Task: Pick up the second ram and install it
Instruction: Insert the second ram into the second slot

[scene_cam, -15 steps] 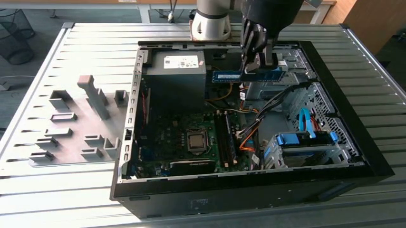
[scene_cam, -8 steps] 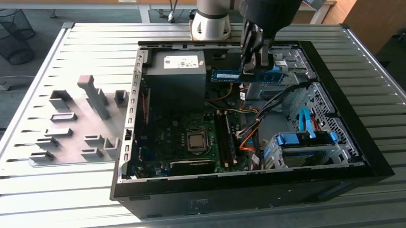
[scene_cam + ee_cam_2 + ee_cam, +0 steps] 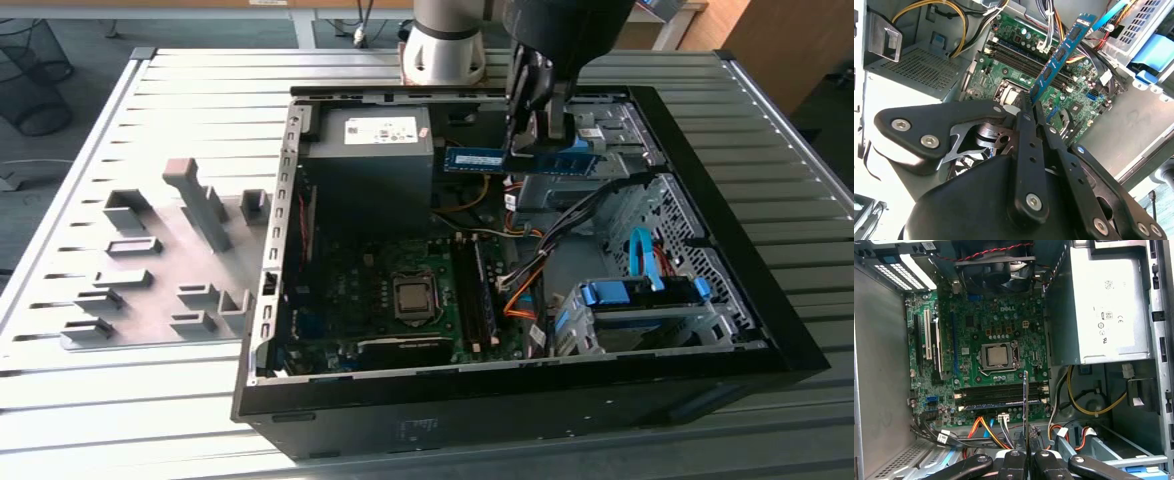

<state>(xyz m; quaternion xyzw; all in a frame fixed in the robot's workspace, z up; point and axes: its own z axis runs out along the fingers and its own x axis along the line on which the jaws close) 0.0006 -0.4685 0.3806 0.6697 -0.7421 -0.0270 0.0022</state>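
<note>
Above the motherboard (image 3: 994,320), the hand (image 3: 1027,452) pinches the second ram (image 3: 1059,56). If the stick tilts, it would likely miss the memory slots (image 3: 999,390).

In the exterior view the arm (image 3: 443,40) runs out past the upper edge. The tool (image 3: 541,148) stands in front of the middle of the second ram (image 3: 470,160), but most of the stick still shows. A wire basket (image 3: 27,75) beyond the tabletop (image 3: 160,400) is cut by the exterior view's left edge.

In the second wrist view the tool's dark body covers the gripped end of the stick and part of the CPU socket (image 3: 1010,91).

In the first wrist view the stick is seen edge-on as a thin line, so its chips cannot be made out. Its near end disappears between the fingers (image 3: 1014,460), which are clamped on it, and the picture's edge cuts the tool off.
</note>
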